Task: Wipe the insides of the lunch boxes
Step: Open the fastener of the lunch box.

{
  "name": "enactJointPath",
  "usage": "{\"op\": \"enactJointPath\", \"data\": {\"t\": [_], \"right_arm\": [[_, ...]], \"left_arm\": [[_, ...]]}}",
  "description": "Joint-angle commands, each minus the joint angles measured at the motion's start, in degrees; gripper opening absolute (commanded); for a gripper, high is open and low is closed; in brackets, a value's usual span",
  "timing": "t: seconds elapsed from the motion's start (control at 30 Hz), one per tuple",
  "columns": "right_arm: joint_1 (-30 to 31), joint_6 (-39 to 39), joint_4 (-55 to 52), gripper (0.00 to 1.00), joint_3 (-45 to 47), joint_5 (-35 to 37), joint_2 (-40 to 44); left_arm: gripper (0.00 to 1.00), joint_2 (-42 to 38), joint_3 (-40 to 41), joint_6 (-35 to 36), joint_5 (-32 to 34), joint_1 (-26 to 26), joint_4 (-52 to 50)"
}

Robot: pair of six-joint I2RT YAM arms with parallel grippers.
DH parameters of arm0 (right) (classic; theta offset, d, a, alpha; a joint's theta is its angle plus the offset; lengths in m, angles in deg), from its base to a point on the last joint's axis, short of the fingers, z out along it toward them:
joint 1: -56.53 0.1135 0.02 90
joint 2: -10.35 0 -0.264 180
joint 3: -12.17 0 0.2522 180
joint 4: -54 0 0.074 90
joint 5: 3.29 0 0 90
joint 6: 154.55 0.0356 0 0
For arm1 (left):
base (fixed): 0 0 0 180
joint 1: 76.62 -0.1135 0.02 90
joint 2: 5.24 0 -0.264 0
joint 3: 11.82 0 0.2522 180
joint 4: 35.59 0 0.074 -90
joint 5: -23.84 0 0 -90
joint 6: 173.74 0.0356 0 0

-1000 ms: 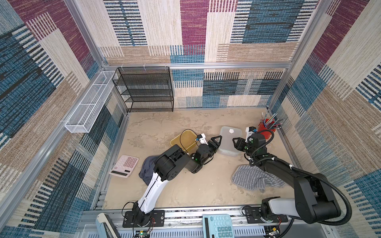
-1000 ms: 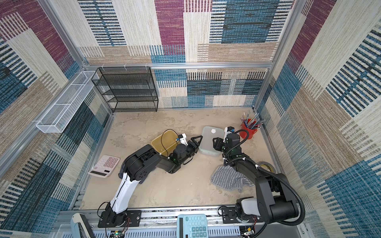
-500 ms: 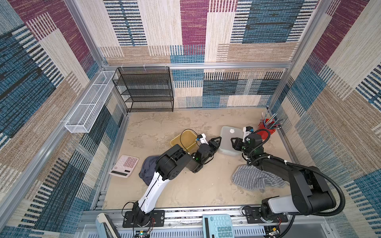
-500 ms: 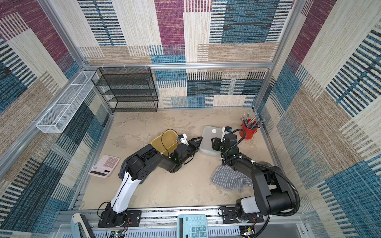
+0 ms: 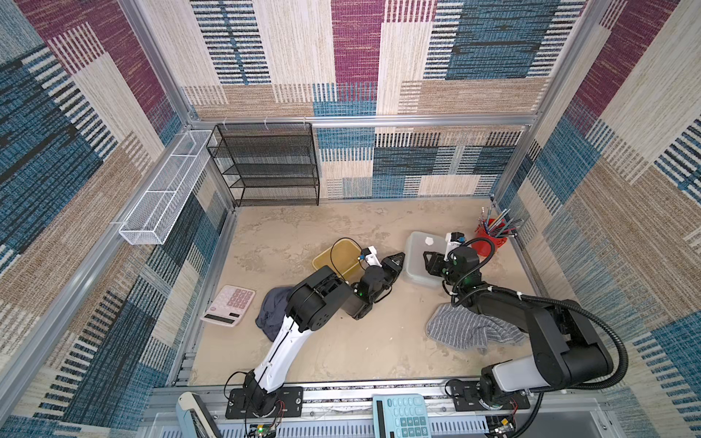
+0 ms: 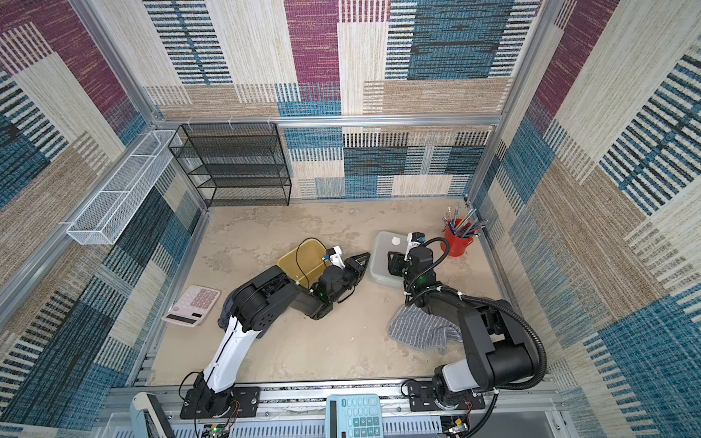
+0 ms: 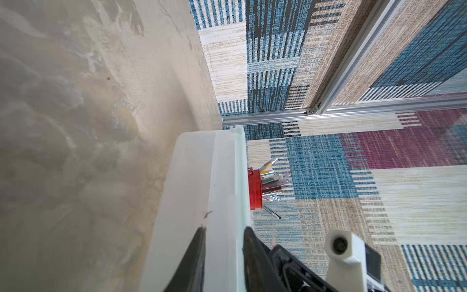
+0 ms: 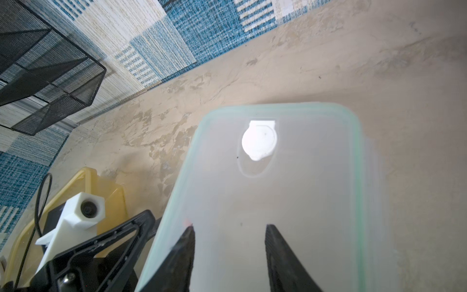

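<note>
Roughly by size: beige mottled tabletop (image 5: pixel 341 360) inside patterned fabric walls. Black mesh shelf rack (image 5: pixel 265 167) against back wall, long white wire basket (image 5: pixel 167 189) hung on side wall beside it. Grey striped cloth (image 5: pixel 462 330) crumpled under right arm, dark blue cloth (image 5: pixel 271 311) bunched behind left arm. Frosted colourless rectangular plastic lunch box (image 5: pixel 415 252) flat on tabletop, lid on, near right wall. Translucent amber-yellow plastic lunch box (image 5: pixel 339 256) near it toward left arm's side, not touching. Pink calculator (image 5: pixel 229 305) by left wall. Red pen cup (image 5: pixel 489 242) full of pens, just beside frosted box. Left gripper (image 5: pixel 400 258) at frosted box's side; in wrist view left gripper (image 7: pixel 223 228) astride box wall and lid rim, narrow gap, clamped or not cannot tell. Right gripper (image 8: pixel 228 226) low over lid, jaws apart, holding nothing.
</note>
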Motion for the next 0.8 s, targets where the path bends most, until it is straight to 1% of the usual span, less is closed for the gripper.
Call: {"op": "enactJointPath", "data": {"t": [0.0,0.07,0.17,0.23,0.3,0.33,0.53,0.67,0.77], "right_arm": [[0.2,0.9,-11.1,0.48,1.0,0.4,-0.7],[0.3,0.9,-11.2,0.48,1.2,0.7,-1.0],[0.3,1.1,-11.0,0.48,1.4,0.8,-1.0],[0.3,0.9,-11.2,0.48,1.2,0.8,-0.8],[0.3,0.8,-11.6,0.49,0.9,0.8,-0.7],[0.3,0.7,-11.6,0.49,0.8,0.8,-0.5],[0.3,0.4,-11.9,0.5,0.2,0.8,0.0],[0.3,0.1,-11.1,0.55,0.3,0.0,1.1],[0.3,-0.2,-10.7,0.7,-0.5,-1.7,2.4]], "left_arm": [[0.19,0.1,0.4,-1.5,-0.9,0.1,1.6],[0.17,0.2,0.4,-1.5,-0.7,0.0,2.0],[0.19,0.1,0.7,-1.4,-0.7,0.0,2.2],[0.23,-0.1,1.1,-1.3,-0.5,0.0,2.3],[0.3,-0.5,1.7,-1.2,-0.3,-0.2,2.3],[0.32,-0.7,1.9,-1.1,-0.2,-0.2,2.5],[0.47,-3.2,3.2,1.3,-0.2,-0.4,1.7],[0.51,-4.2,3.7,2.2,-0.4,-0.5,1.1],[0.54,-4.4,3.9,2.3,-0.9,-0.6,0.8]]}}
